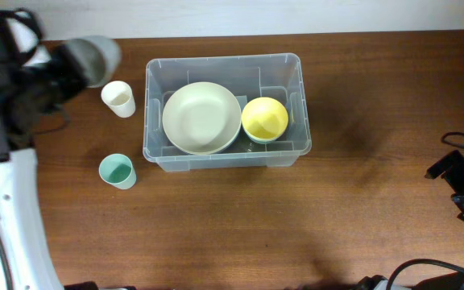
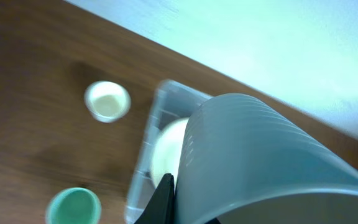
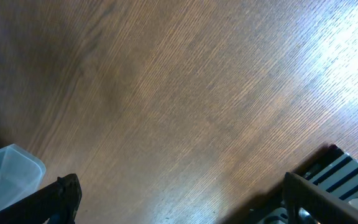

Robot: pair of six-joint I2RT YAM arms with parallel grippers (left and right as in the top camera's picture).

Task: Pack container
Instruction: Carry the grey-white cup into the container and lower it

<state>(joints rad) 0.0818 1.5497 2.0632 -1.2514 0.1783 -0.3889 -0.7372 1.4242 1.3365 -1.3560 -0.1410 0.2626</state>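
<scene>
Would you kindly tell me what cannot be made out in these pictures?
Left wrist view: the grey cup hides most of the bin.
Overhead: the grey cup is blurred; the yellow bowl covers whatever sits beneath it.
Right wrist view: only a bin corner shows, cut off by the edge.

Dark brown wood-grain table (image 1: 240,225); pale wall (image 1: 296,14) along far edge; soft glare on wood

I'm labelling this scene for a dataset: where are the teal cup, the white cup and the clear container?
teal cup (image 1: 117,171), overhead view, on its inner bottom.
white cup (image 1: 118,97), overhead view, on the inside of its opening.
container (image 1: 224,60), overhead view, on its far rim.
</scene>
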